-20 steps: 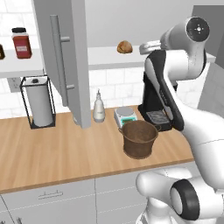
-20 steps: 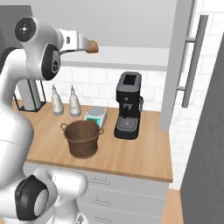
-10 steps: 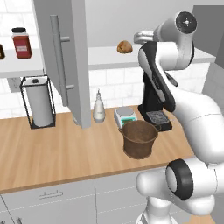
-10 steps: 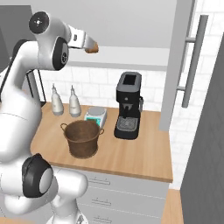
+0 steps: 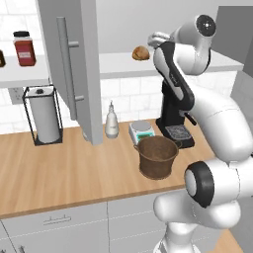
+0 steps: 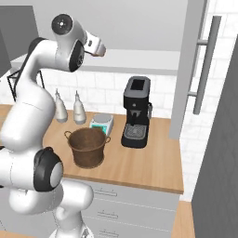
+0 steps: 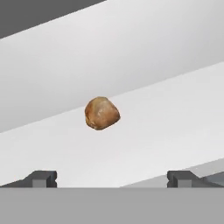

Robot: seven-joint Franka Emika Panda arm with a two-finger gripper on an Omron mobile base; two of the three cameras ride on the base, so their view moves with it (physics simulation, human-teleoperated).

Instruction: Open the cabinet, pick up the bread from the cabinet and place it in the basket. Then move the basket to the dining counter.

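We see our end effector (image 7: 112, 178), fingers spread wide apart and holding nothing, pointed at the bread (image 7: 102, 113) resting ahead on the cabinet (image 5: 74, 74) shelf.

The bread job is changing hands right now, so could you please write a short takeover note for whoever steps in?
Pincer: open, empty, raised to shelf height and aimed at the bread, not touching it.
Cabinet: door open.
Bread: on the cabinet's white shelf, also seen in the left base view.
Basket: empty, on the wooden counter in front of the coffee machine.
Done: cabinet opened, arm lined up on the bread.
Left: close in and grip the bread, drop it into the basket, then carry the basket to the dining counter.
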